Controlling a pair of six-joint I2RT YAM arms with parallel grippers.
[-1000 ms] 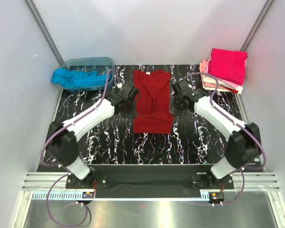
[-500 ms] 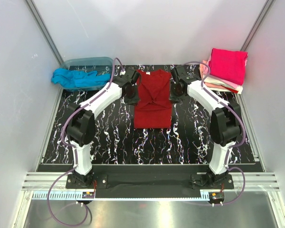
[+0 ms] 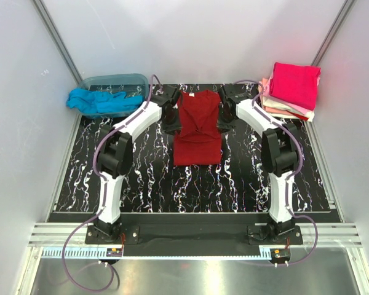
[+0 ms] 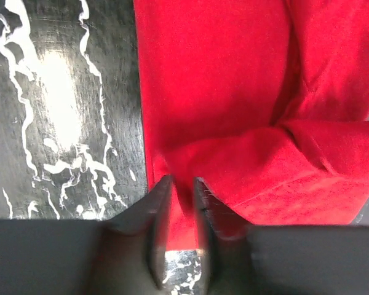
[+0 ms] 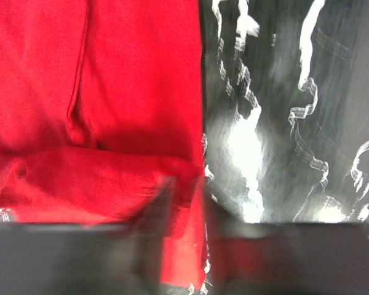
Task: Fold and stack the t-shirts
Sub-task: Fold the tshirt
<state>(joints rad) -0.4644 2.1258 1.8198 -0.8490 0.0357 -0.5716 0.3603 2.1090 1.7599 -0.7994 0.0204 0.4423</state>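
Observation:
The dark red t-shirt lies lengthwise on the black marbled table, with a fold of cloth doubled over across it. My left gripper is at the shirt's left edge. Its jaws are slightly open, and the shirt's edge lies in the narrow gap. My right gripper is at the right edge. In the blurred right wrist view it is starting to open at the red cloth. A turquoise t-shirt hangs out of the tub. Folded magenta, pink and peach t-shirts are stacked at the back right.
The translucent blue-grey tub stands at the back left corner. White walls close in the table on three sides. Both arms reach far back from their bases at the near edge, with purple cables looping over them.
Both grippers moved toward the back of the table along the shirt's sides, doubling cloth over near the collar. The left jaws have parted a little.

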